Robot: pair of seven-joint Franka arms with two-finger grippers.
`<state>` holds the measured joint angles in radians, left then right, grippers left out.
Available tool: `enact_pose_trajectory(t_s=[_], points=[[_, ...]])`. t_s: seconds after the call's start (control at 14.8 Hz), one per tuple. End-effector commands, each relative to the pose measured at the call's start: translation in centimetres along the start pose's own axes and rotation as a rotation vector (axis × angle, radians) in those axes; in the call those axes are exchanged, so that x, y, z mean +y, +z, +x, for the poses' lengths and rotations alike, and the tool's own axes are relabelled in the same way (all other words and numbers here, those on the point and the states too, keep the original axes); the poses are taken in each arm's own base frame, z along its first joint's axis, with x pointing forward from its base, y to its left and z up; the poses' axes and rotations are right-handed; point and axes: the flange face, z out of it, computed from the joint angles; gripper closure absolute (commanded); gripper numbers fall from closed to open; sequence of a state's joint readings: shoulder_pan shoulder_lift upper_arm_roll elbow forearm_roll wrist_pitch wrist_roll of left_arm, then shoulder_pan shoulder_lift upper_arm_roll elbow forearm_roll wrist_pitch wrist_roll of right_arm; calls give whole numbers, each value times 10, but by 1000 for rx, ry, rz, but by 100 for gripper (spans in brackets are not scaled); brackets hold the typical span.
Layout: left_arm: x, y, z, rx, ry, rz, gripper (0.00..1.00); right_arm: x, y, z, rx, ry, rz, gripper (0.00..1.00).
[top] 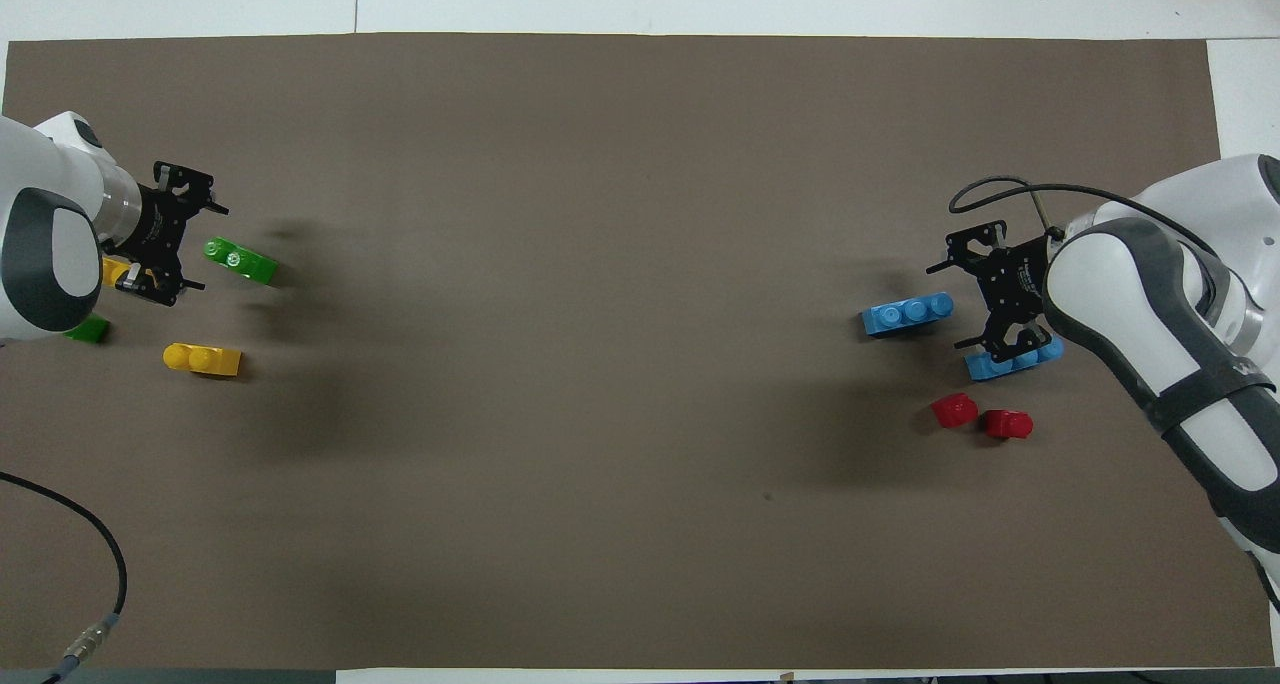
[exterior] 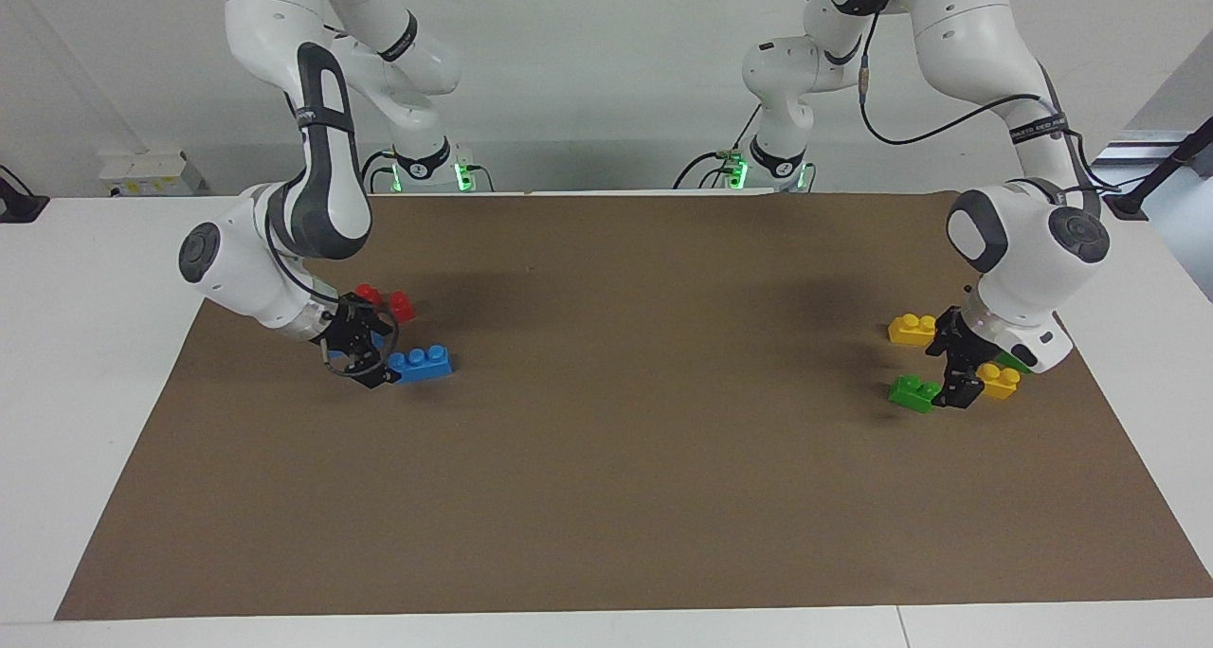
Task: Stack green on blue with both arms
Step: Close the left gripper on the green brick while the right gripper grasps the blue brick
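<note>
A blue brick with three studs lies on the brown mat toward the right arm's end. My right gripper is open and low, its jaws either side of that brick's end. A second blue brick lies nearer to the robots, partly under the gripper. Toward the left arm's end lies a green brick. My left gripper is open and low at that brick's end. Another green brick is mostly hidden by the left arm.
Two red one-stud bricks lie nearer to the robots than the blue bricks. One yellow brick lies nearer to the robots than the green. Another yellow brick shows beside the left gripper. White table surrounds the mat.
</note>
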<state>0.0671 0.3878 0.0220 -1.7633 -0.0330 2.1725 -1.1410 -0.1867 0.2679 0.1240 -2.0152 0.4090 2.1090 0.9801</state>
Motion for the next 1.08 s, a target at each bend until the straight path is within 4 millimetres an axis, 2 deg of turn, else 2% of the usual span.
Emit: enact_pose_trajectory(t_s=[0.0,0.2,0.4,0.81,0.94,1.01], points=[[9,13,8,-12,-24,-9,0,5,2,10,-4,3,37,1],[4,20,17,-13,-43,-20,0,3,5,11,0,3,43,1],[-1,27,15,-19,-43,-6,0,0,11,10,9,-1,50,2],[-2,39,4,-21,-26,-1,0,6,25,13,-12,12,65,3],[-2,40,4,-21,-25,0,0,6,25,13,-12,10,65,8],[-2,40,4,-21,-25,0,0,6,25,14,-11,11,65,14]])
